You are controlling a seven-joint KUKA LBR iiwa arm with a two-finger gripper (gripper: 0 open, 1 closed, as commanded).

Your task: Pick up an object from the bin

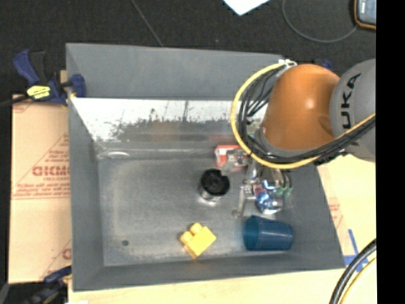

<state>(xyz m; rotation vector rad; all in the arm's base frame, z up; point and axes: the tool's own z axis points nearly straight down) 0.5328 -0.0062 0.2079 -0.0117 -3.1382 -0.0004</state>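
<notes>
My gripper (250,189) hangs low over the right part of the bin, mostly hidden under the arm's orange cover. A blue cup (267,234) lies on its side just below it, near the front right. Right beside the gripper sits a shiny crumpled blue and silver thing (271,199); whether they touch I cannot tell. A black round knob-like thing (213,184) rests to the gripper's left, in the middle of the bin. A small red and white thing (228,156) lies just behind, close to the back wall.
A yellow toy brick (197,240) lies near the front wall, left of the blue cup. The arm and its cables cover the bin's right rear corner.
</notes>
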